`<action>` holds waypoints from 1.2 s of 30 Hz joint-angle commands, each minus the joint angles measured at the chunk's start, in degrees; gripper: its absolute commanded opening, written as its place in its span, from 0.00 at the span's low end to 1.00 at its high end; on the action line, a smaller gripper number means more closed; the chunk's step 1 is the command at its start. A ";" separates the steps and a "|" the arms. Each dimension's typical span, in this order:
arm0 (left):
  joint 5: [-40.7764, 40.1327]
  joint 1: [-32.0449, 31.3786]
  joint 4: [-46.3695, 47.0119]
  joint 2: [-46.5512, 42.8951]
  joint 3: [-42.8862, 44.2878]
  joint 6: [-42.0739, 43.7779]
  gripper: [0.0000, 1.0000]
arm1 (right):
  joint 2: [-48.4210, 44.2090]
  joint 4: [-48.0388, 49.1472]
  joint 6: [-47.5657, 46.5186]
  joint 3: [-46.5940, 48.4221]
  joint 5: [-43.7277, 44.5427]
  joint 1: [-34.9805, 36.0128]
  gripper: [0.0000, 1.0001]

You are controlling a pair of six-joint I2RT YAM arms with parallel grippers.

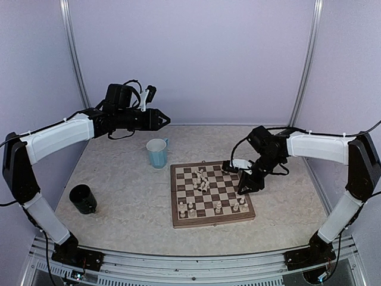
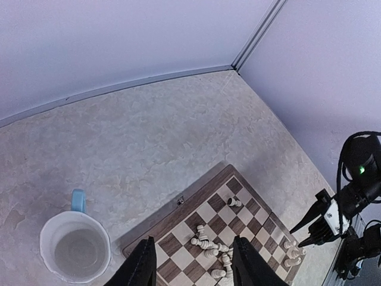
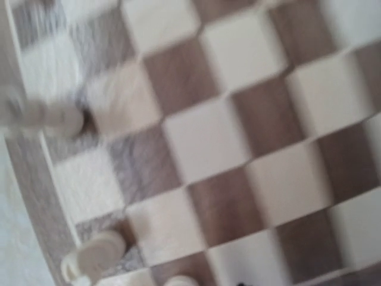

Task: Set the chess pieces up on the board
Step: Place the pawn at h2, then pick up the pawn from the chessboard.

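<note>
The board lies mid-table. A heap of toppled pale chess pieces sits on its far middle squares, and a few pieces stand along the near row. My right gripper hangs low over the board's right edge. The left wrist view shows its two black fingertips apart, nothing between them. The right wrist view is a blurred close-up of the board with a piece near the rim; its fingers do not show. My left gripper is open and empty, high over the table's far left, and sees the heap.
A light blue cup stands just beyond the board's far left corner. A black cup stands near the table's left edge. The enclosure walls close in the table at the back and both sides.
</note>
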 commanded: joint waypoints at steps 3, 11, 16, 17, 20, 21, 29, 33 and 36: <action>1.03 -0.11 0.27 0.88 0.32 0.03 0.44 | 0.98 -2.40 -0.47 9.43 -0.27 -1.27 0.34; 1.37 -0.19 0.43 1.58 0.18 -0.27 0.44 | 9.89 3.69 4.76 18.32 4.76 -1.14 0.27; 1.22 -0.46 0.36 2.14 0.21 -0.21 0.44 | 15.26 3.88 5.67 23.62 2.49 -0.44 0.26; 1.26 -0.46 0.36 2.19 0.23 -0.21 0.44 | 16.10 3.68 5.24 24.38 2.05 0.25 0.26; 1.20 -0.46 0.28 2.25 0.30 -0.11 0.44 | 18.64 2.93 4.03 26.99 2.19 3.13 0.27; 1.24 -0.46 0.28 2.24 0.28 -0.12 0.44 | 19.55 2.78 3.90 27.93 2.23 4.17 0.28; 1.21 -0.37 0.04 2.15 0.41 -0.03 0.44 | 27.76 0.28 3.11 37.03 2.29 8.67 0.31; 1.26 -0.28 0.07 1.98 0.50 -0.03 0.44 | 30.24 -0.12 2.66 38.72 2.79 10.00 0.31; 1.53 -0.15 0.03 1.72 0.50 -0.08 0.44 | 31.52 -0.35 2.66 39.86 3.01 10.48 0.30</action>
